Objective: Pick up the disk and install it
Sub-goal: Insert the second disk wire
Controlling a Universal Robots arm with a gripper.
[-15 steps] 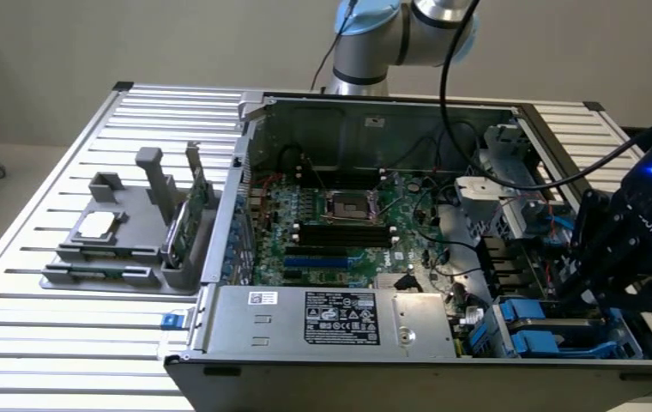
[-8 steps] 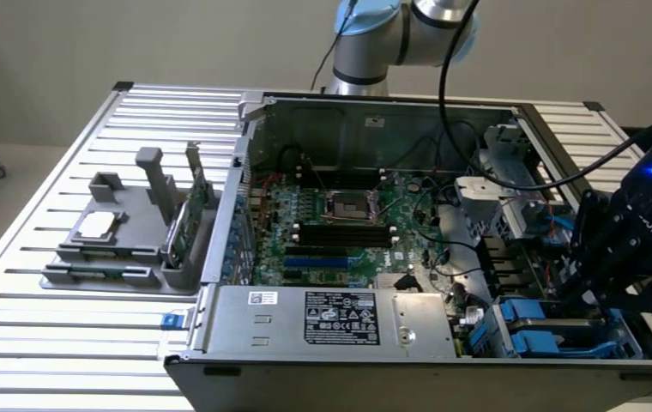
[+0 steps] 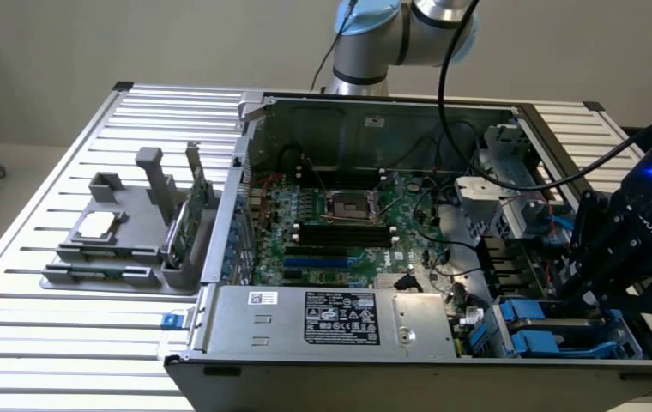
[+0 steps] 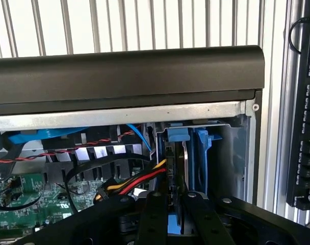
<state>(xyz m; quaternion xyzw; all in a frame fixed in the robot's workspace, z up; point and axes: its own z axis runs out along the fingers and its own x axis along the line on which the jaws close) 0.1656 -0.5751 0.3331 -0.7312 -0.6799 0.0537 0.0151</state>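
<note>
Cables [image 3: 452, 249] and the power supply [image 3: 338, 318] crowd the open case [image 3: 246, 172] in the exterior view. My gripper [image 3: 587, 292] hangs in its corner at the exterior view's right, fingertips hidden. On the wrist view, I see fingers [image 4: 152, 214] pinching the disk [image 4: 176, 153] on edge in the blue bay [image 4: 203, 153], red-yellow wires [image 4: 142, 179] just beside.

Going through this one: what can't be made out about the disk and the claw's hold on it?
- The disk: faces and label, since the wrist view sees it edge-on in the drive bay.
- Its gripped end: wrist view, covered by the claw closed on it.
- Disk and claw tips, exterior view: blocked by the arm's dark wrist housing.
- How deep it sits: bay floor hidden in both views.
</note>
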